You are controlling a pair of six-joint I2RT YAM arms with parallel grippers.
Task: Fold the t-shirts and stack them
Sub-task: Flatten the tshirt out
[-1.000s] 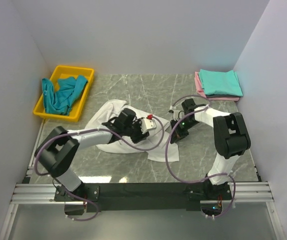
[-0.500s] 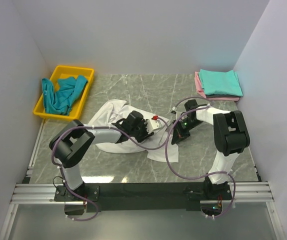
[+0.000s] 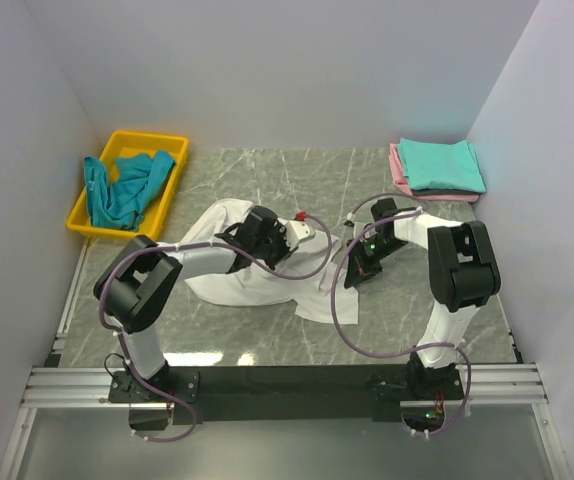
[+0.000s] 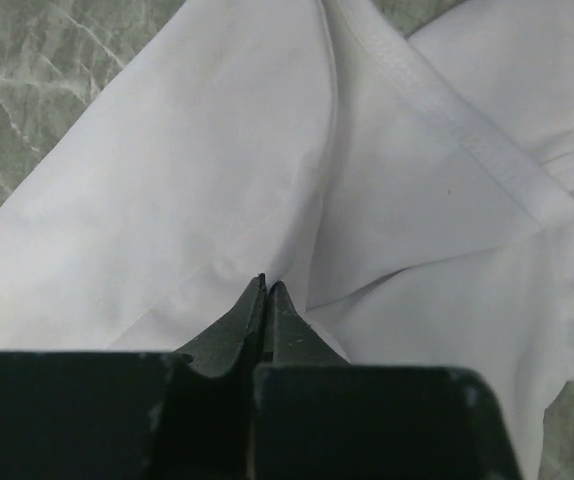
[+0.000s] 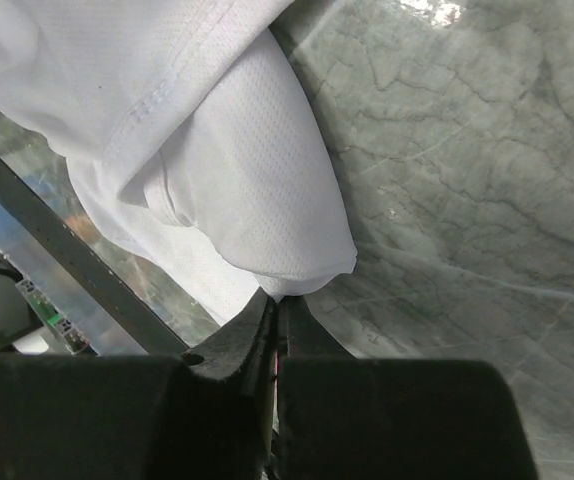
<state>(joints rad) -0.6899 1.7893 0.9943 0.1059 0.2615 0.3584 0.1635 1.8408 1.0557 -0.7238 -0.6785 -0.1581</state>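
In the yellow tray [image 3: 147,138] far left a heaped teal t-shirt [image 3: 122,190], white t-shirt [image 3: 247,285] rumpled mid-table, left gripper [image 4: 265,290] clenched on a fold of it, drawn farther back than a moment ago, right gripper [image 5: 275,300] pinching its hem, barely moved, teal-on-pink folded stack [image 3: 442,165] far right.

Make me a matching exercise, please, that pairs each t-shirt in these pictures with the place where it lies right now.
Things:
1. white t-shirt
2. crumpled teal t-shirt
3. folded teal t-shirt
4. pink t-shirt

Places:
A. bottom of the stack at the far right
B. in the yellow tray
C. rumpled on the table, in the middle
D. top of the stack at the far right

Pairs: 1-C, 2-B, 3-D, 4-A
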